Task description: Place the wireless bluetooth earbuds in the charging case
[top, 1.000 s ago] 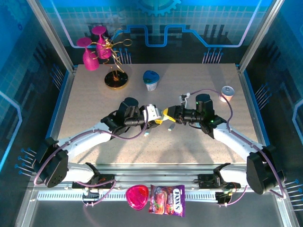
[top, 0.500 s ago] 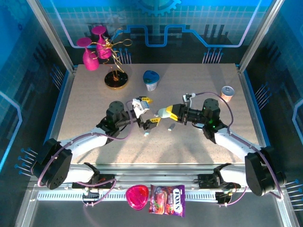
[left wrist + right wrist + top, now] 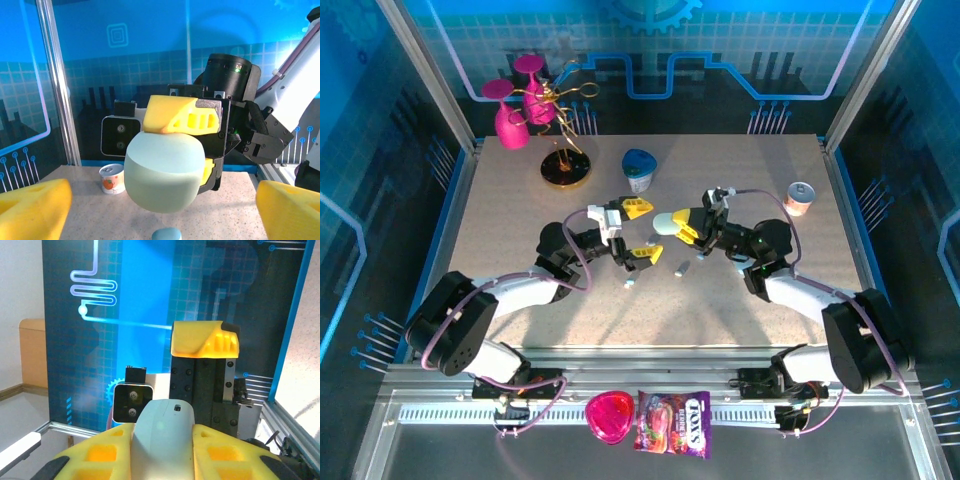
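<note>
My right gripper [image 3: 672, 226] is shut on the pale-blue oval charging case [image 3: 663, 224] and holds it above the table's middle. The case [image 3: 162, 437] sits between its yellow fingers [image 3: 95, 460], lid seam visible. My left gripper [image 3: 642, 231] faces it from the left, open, one yellow finger [image 3: 638, 207] above and one below the case's end, not touching. From the left wrist the case [image 3: 164, 172] hangs ahead between my open fingers [image 3: 35, 210]. Four small pale pieces lie on the table, among them one [image 3: 683, 267] under the case and one [image 3: 630, 285] nearer. A pale-blue piece [image 3: 166, 234] lies below the case.
A blue-lidded cup [image 3: 639, 169] and a gold stand [image 3: 565, 170] with pink glasses [image 3: 510, 118] are at the back left. A small can [image 3: 801, 197] stands at the right. A candy bag [image 3: 673, 423] and a pink heart-shaped thing [image 3: 609, 415] lie on the front rail.
My left gripper has opened and risen. The right gripper has kept the case and tilted up, its arm pulling back.
</note>
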`<state>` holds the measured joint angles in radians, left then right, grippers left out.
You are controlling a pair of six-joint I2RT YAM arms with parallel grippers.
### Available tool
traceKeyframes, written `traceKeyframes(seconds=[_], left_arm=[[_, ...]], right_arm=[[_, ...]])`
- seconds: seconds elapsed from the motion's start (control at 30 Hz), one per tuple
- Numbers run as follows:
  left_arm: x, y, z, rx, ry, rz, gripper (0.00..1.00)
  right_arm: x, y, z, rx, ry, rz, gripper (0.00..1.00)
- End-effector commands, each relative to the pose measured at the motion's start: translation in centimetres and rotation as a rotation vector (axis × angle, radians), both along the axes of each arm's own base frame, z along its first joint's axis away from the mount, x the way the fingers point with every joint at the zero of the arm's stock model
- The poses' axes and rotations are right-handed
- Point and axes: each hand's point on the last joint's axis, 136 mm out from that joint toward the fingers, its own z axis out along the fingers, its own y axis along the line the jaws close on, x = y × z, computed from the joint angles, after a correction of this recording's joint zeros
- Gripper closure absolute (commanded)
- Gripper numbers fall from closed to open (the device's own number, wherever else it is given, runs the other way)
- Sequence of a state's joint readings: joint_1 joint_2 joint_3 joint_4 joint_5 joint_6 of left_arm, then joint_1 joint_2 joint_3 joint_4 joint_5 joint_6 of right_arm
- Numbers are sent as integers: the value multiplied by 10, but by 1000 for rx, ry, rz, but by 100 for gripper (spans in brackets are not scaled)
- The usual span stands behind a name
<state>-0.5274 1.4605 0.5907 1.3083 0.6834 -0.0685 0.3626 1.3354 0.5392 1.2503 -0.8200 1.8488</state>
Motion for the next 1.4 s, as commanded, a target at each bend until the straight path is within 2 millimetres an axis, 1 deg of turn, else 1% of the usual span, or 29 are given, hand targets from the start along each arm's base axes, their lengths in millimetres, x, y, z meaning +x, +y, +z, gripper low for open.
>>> traceKeyframes(seconds=[0.0,0.23,0.4,0.8,1.3,1.37], left_arm=[[-12,-2,13,-35,-59,-54,9],[-15,-3,14,-29,-71,-71,25],[-15,-2,16,-31,-87,-56,31],[-16,-3,20,-28,-115,-58,46],[-18,-3,18,-18,-108,-68,56],[-18,-3,17,-17,-105,-68,59]], right_arm=[[-7,2,33,40,-89,3,84],[-9,7,40,34,-103,10,83],[-11,14,39,19,-94,25,83],[-11,20,32,5,-70,26,83],[-9,24,25,2,-51,31,83],[-9,24,25,3,-52,31,83]])
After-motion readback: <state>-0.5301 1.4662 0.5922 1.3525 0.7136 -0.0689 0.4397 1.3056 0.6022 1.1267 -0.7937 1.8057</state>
